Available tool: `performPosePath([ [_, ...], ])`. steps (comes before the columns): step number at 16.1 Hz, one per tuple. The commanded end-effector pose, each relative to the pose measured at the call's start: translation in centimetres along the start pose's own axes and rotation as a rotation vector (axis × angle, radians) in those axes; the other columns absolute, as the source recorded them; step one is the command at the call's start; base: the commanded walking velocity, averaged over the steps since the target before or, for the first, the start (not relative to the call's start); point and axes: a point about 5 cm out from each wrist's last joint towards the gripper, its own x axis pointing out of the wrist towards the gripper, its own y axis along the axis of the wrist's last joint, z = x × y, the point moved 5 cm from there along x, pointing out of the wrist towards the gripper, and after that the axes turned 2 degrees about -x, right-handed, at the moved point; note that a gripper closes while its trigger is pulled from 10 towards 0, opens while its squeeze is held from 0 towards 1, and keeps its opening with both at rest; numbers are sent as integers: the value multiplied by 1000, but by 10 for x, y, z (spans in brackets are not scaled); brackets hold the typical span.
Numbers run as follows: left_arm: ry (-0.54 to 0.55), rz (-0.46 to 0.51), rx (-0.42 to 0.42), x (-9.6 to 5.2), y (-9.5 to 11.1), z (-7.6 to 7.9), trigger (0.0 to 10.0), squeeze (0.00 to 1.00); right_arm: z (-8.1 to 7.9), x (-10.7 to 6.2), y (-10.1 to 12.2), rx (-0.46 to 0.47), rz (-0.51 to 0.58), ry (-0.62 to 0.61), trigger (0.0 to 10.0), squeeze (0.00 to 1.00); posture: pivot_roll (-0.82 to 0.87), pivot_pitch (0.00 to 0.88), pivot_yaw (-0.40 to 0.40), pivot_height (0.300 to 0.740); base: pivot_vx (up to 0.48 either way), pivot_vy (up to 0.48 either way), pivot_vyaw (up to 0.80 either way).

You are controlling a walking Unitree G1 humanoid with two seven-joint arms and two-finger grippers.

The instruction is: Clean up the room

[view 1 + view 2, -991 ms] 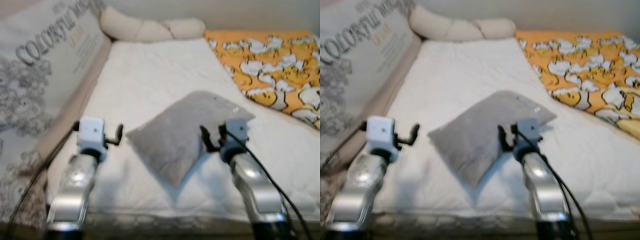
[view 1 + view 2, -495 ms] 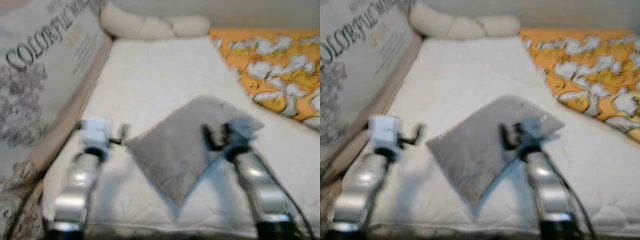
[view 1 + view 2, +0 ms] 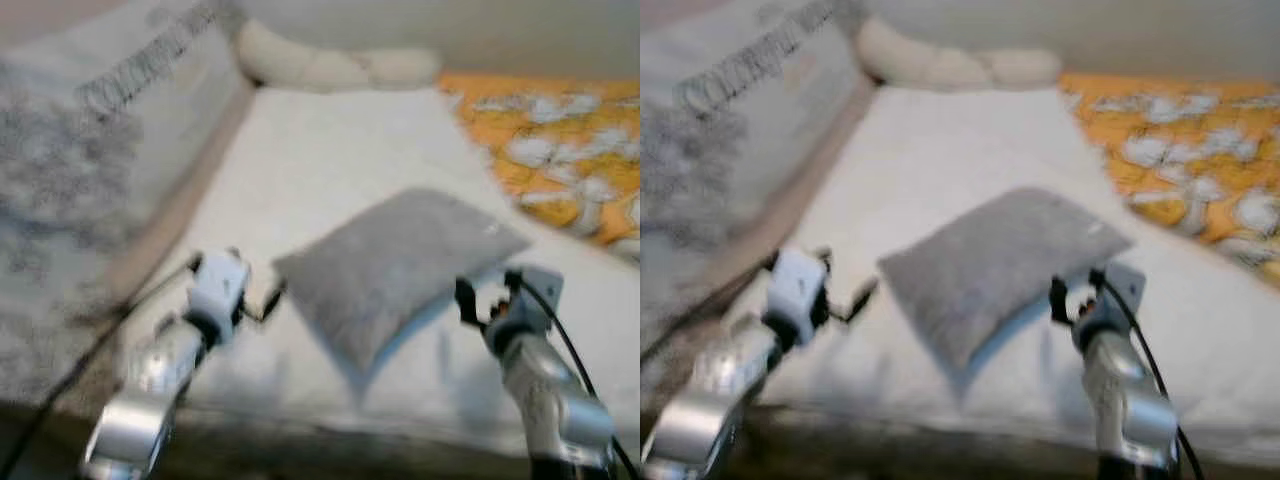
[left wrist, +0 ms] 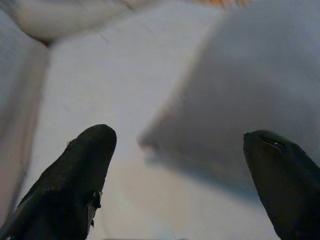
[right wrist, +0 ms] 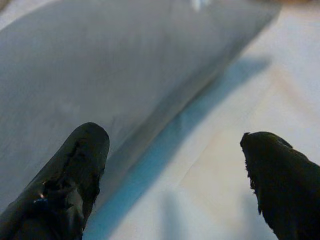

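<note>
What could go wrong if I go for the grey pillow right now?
1. The head views are blurred, so the robot seems to be moving; aiming now could miss the grey pillow.
2. The left gripper and right gripper sit open at opposite sides of the pillow, not yet around it; closing now would catch only air.
3. A one-sided pinch could drag the soft pillow toward the orange blanket.
</note>
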Motion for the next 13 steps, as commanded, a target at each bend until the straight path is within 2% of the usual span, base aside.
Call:
performPosePath([
  [1, -24, 17, 25, 3, 9, -4, 10000, 4, -3, 2, -9, 78, -47, 9, 10000, 1000, -18, 0, 45, 740, 0, 0, 0],
  [2, -6, 23, 20, 6, 13, -11, 10000, 8, -1, 3, -9, 116, -50, 5, 10000, 1000, -19, 0, 51, 740, 0, 0, 0],
  [4, 20, 44, -12, 7, 17, -14, 10000, 8, -3, 4, -4, 128, -27, 28, 10000, 1000, -19, 0, 55, 740, 0, 0, 0],
  [6, -8, 37, -20, 7, 14, -6, 10000, 12, -6, 9, 1, 187, -8, 41, 10000, 1000, -14, 0, 51, 740, 0, 0, 0],
  [8, -36, 36, -19, 7, 14, 0, 10000, 8, -8, 22, 11, 303, 20, 62, 10000, 1000, -7, 0, 46, 740, 0, 0, 0],
  [13, -37, 33, -8, 7, 14, -3, 10000, 12, -12, 51, 16, 446, 12, 109, 10000, 1000, 1, 0, 45, 740, 0, 0, 0],
])
